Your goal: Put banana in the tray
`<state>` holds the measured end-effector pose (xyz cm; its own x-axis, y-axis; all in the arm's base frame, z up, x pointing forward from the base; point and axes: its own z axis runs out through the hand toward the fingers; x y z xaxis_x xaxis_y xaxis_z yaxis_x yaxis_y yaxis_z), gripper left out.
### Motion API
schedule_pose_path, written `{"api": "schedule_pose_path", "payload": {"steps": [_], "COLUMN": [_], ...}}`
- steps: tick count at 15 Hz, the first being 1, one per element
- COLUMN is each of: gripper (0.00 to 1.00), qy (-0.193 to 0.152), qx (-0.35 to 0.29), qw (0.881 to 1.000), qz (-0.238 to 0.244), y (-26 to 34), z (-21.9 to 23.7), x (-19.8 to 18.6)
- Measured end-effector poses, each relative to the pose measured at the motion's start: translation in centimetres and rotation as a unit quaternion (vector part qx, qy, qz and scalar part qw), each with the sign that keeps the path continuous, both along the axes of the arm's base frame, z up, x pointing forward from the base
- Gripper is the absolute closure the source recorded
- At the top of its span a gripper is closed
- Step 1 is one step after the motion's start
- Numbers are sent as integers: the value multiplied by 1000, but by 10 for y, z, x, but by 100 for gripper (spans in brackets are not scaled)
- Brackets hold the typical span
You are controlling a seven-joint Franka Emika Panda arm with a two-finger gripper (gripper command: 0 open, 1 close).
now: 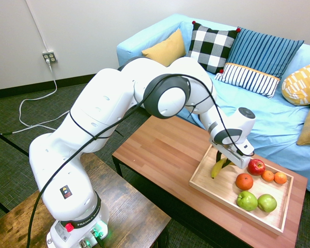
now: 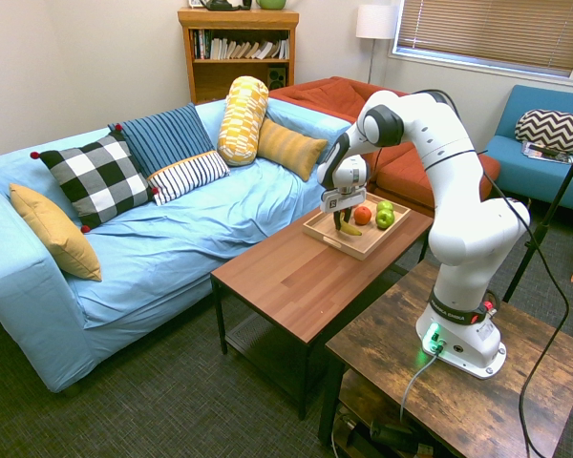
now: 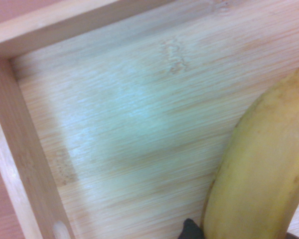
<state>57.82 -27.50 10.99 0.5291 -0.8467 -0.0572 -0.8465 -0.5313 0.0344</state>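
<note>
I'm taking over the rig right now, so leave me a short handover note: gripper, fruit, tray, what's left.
Gripper: shut on the banana, down inside the tray.
Other fruit in the tray: red apple, large orange, two small oranges, two green apples.
Done: banana is within the tray's sides.
Left: release it, if it rests on the tray floor as it seems to, then lift the arm clear.

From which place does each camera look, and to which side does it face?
First exterior view: above the arm's base, facing sofa and tray; nearly the whole arm shows.
Second exterior view: opposite side, facing sofa, bookshelf and window; whole arm, base at right.
Wrist view: on the wrist, looking into a tray corner; dark fingertip slivers beside the banana.
Both exterior views share sofa, tray, arm.
</note>
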Motion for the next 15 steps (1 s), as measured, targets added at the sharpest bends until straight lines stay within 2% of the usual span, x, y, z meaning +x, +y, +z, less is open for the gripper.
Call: {"api": "schedule_pose_path", "payload": {"steps": [2, 3, 12, 15], "gripper": [100, 0, 0, 0], "qy": [9, 9, 3, -11], "qx": [4, 4, 9, 3], "qw": [1000, 1000, 1000, 1000], "qz": [0, 0, 12, 13], "y": [1, 1, 0, -4], "z": [-13, -16, -14, 4], "x": [-4, -4, -1, 5]}}
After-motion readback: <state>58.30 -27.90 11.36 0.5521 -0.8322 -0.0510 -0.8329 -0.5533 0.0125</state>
